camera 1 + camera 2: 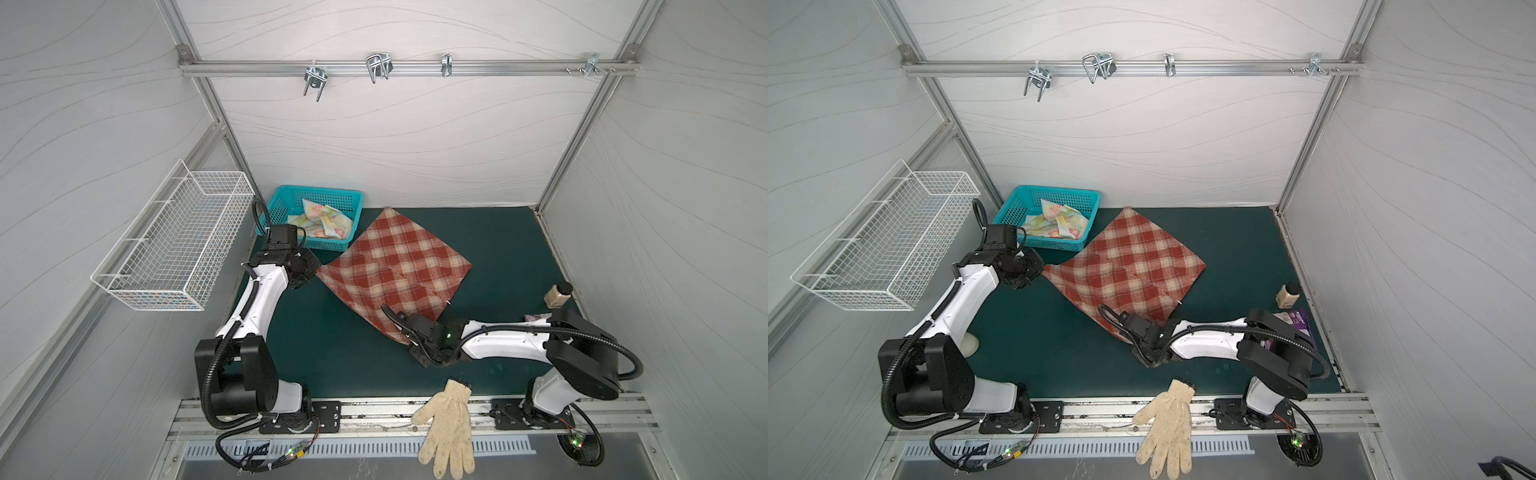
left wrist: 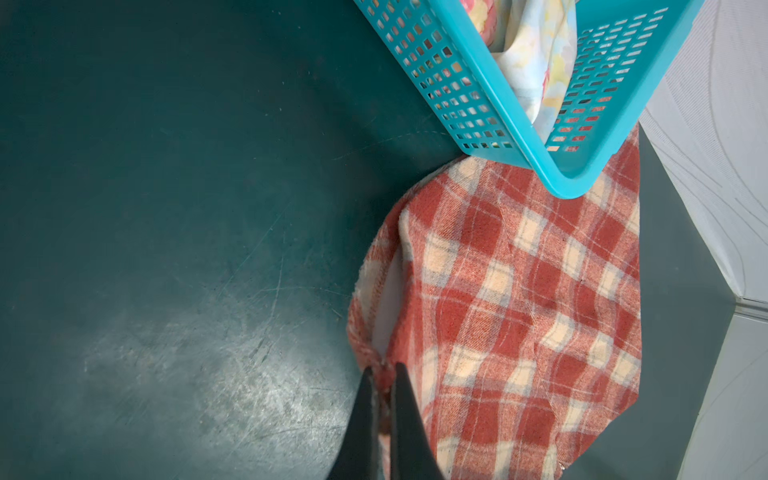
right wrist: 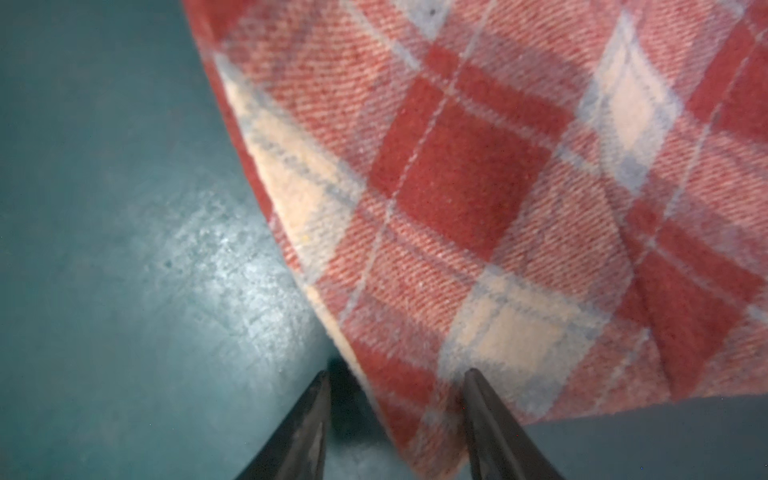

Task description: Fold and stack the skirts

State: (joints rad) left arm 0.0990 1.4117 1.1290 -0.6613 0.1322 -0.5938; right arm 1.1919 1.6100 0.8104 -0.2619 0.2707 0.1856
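The rust-red and cream plaid skirt (image 1: 395,270) (image 1: 1125,266) lies spread flat as a diamond on the green mat. My left gripper (image 1: 313,272) (image 2: 384,368) is shut on its left corner, right beside the teal basket (image 1: 320,192) (image 2: 552,174). My right gripper (image 1: 409,343) (image 3: 397,374) sits at the near corner with its jaws apart. That corner of the plaid skirt (image 3: 478,166) lies between them, one finger over the cloth and one over the mat. The pastel floral skirt (image 1: 322,222) (image 1: 1057,222) (image 2: 540,62) lies crumpled in the basket.
A cream knitted glove (image 1: 449,424) lies over the front rail. A small beige bottle (image 1: 557,295) and a purple packet (image 1: 1296,322) sit by the right wall. A white wire basket (image 1: 174,249) hangs on the left wall.
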